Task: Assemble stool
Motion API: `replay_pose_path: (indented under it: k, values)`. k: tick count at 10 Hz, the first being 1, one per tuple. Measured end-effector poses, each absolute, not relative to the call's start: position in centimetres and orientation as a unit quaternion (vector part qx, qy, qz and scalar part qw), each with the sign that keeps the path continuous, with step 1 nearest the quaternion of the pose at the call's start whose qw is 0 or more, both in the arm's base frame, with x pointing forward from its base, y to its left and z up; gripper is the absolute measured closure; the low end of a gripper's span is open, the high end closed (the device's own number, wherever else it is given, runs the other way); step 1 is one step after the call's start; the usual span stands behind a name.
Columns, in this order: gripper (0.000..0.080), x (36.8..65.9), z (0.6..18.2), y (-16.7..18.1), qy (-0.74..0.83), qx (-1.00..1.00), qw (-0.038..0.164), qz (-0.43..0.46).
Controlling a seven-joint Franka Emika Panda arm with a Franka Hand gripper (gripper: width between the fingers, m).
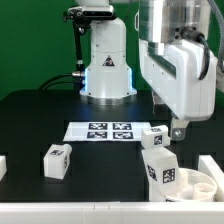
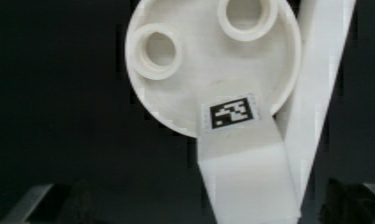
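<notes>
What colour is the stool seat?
The seat is white; wrist view shows it best.

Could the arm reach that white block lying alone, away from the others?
Probably yes: the leg lies alone on the table with nothing over it; the end effector hangs by the seat.

My exterior view looks across the counter from the side opposite the robot base, slightly raised, far enough back to take in the whole workspace. My wrist view looks down from very near, with the seat in its upper middle. Both views share that seat, at the exterior view's right.
</notes>
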State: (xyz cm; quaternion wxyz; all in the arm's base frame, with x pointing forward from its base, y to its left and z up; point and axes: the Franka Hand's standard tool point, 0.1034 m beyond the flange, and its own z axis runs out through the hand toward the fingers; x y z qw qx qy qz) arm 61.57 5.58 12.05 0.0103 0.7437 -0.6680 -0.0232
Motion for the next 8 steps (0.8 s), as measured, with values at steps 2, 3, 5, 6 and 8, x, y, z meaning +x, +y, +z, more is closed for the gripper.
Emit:
replay_pose_path:
  k: [2,3,5,6,8]
  values:
    - [0.0150,61.5,12.0,5.7,-0.662,0.749,0.010,-0.024]
    - [0.0150,61.5,12.0,5.7,-0.649,0.760,0.010,-0.024]
    - [0.0150,58.5,11.9,6.0,-0.631,0.775,-0.015,-0.028]
    - [0.0150,56.6,11.5,6.2,-0.602,0.798,-0.014,-0.035]
    - [0.0150,55.9,11.3,6.6,-0.556,0.830,-0.014,-0.039]
